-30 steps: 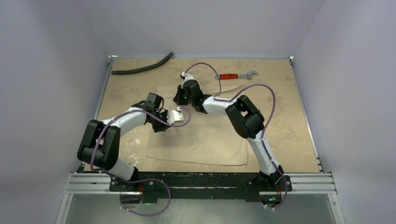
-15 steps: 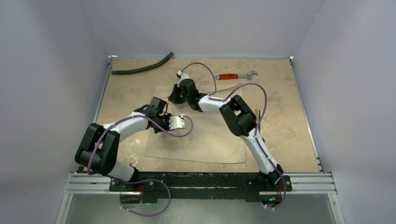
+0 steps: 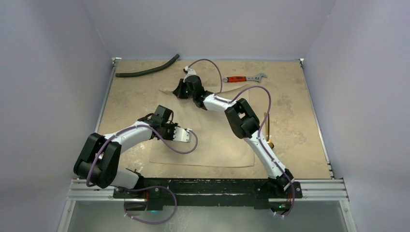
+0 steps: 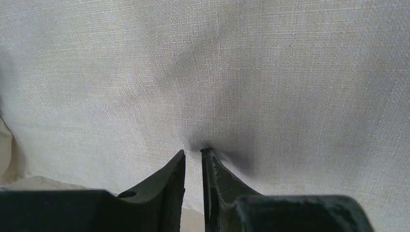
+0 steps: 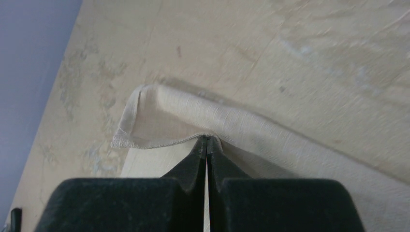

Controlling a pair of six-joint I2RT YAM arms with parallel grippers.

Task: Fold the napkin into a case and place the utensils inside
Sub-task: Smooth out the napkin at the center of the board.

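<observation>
The table [image 3: 295, 96] has a mottled sandy top. A cream napkin [image 3: 212, 142] lies spread from its middle toward the near edge, with slim gold utensils [image 3: 265, 126] just to its right. A black hose [image 3: 147, 70] lies at the far left corner, and a red-handled wrench [image 3: 244, 78] lies far, right of centre.

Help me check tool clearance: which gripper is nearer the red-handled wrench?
Right. The right gripper grips the napkin's far edge, left of the wrench at similar depth; the left gripper is down on the napkin's left side, much farther from it.
</observation>
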